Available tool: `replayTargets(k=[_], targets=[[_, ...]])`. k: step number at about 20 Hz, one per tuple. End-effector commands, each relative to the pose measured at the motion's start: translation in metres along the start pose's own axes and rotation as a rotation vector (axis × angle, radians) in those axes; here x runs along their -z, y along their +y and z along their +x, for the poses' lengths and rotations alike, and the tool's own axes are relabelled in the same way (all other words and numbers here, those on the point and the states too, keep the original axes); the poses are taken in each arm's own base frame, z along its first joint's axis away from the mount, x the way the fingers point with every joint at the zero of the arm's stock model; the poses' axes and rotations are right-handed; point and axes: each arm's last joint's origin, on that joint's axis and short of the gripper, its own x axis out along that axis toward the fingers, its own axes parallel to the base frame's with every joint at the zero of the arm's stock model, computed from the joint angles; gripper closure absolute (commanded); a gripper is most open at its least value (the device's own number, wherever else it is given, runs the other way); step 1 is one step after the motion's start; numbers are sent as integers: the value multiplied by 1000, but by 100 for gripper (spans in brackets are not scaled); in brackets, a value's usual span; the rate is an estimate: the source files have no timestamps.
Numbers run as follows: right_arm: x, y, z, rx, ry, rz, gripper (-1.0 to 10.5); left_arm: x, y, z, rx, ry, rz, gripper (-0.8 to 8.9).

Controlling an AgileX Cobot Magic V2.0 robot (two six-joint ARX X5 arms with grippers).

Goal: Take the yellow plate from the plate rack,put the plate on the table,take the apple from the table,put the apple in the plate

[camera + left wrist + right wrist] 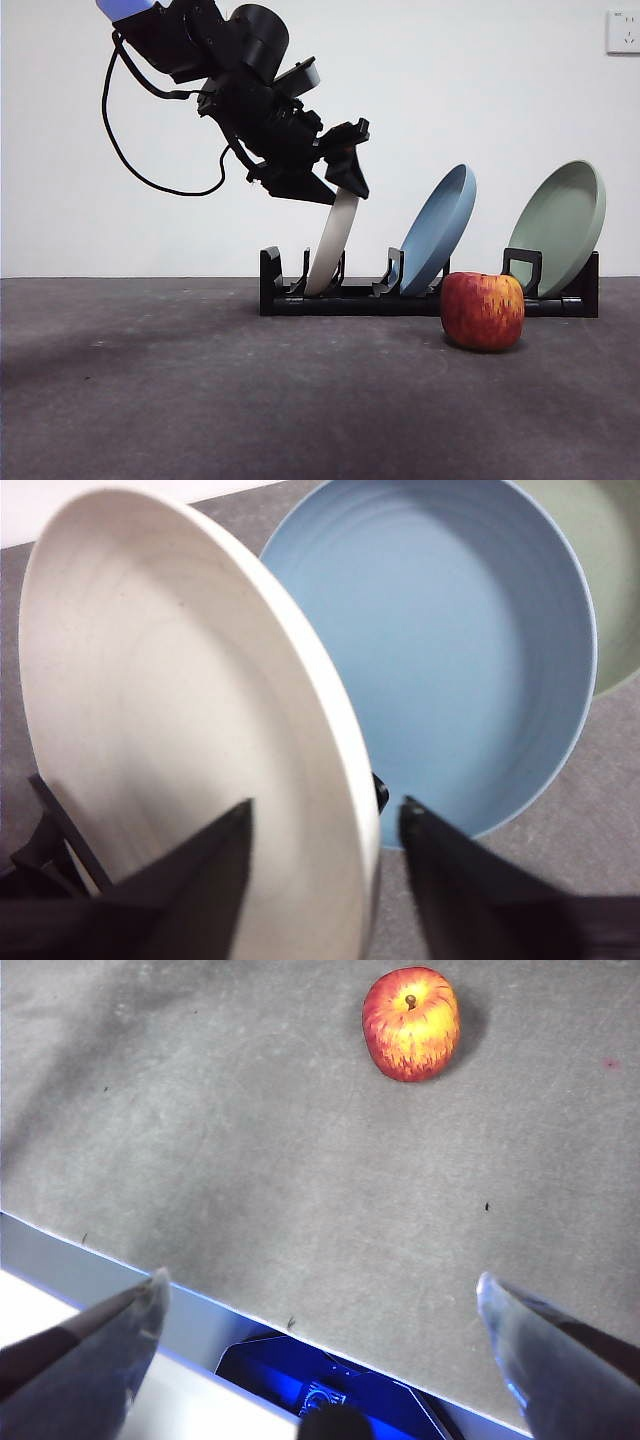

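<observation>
Left gripper is reaching down from the upper left of the front view and is meeting the top rim of the yellow plate. In the left wrist view its jaws are standing apart on either side of that rim — one over the plate's pale face, one behind it — but whether they are pressing the rim cannot be told.

The yellow plate is sitting in the first slot of the plate rack, leaning like its neighbours. The blue plate is leaning in the middle slot and the sage-green plate in the far one (both are also showing behind the pale plate in the left wrist view, blue nearer, green at the edge).

The apple is resting on the table just in front of the rack, below the gap between the blue and green plates, touching neither.

Right gripper is waiting over the table's near edge — jaws spread wide, holding nothing — with the apple lying well apart from it.
</observation>
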Motion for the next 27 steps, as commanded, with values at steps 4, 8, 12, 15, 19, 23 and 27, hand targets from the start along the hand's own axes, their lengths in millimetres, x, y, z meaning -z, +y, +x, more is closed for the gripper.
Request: replayTargets(k=[4, 8, 12, 15, 19, 23, 27], targets=[[0, 0, 0, -3, -4, 6, 290, 3, -2, 4, 46, 2, 3, 822], [-1, 0, 0, -3, -4, 6, 290, 0, -3, 0, 60, 2, -1, 822], [-1, 0, 0, -3, -5, 5, 290, -15, -6, -16, 54, -30, 7, 822], [-1, 0, 0, -3, -5, 5, 290, -30, -8, -36, 45, -65, 16, 822], [-1, 0, 0, -3, -5, 5, 290, -49, -17, -69, 46, -71, 30, 822], [-1, 0, 0, -2, -5, 5, 290, -56, -38, -115, 34, 50, 95, 821], [-1, 0, 0, -2, -5, 6, 290, -46, -71, -154, -84, 274, 246, 821]])
